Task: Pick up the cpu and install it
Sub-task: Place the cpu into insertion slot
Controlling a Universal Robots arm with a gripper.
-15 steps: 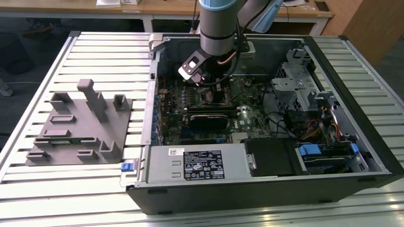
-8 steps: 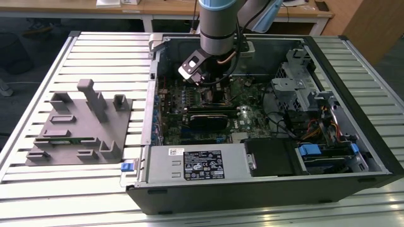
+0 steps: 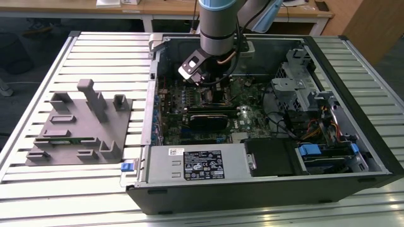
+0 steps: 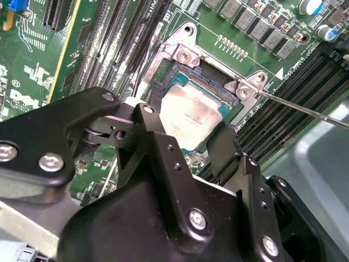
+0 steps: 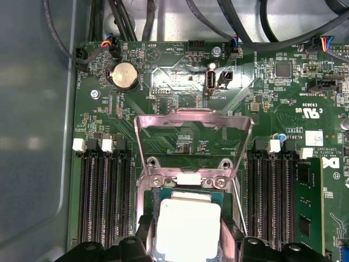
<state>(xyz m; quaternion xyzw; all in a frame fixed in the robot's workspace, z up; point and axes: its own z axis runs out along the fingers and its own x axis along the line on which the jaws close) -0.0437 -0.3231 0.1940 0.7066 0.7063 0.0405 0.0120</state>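
Gripper (image 4: 190, 134), directly above the open socket (image 4: 240, 90), is open around two opposite edges of the cpu (image 4: 188, 109), which lies flat and square in the socket's recess, straight below the wrist, with the lid (image 5: 193, 121) raised clear.

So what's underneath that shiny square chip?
The cpu lies over the socket, whose metal edges show around the chip. Whatever is directly beneath is covered.

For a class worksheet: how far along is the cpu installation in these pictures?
Done: the cpu has been picked up and is at the motherboard socket. In hand: the gripper is open around its sides. Left: moving the gripper away; the socket's metal plate stands raised.
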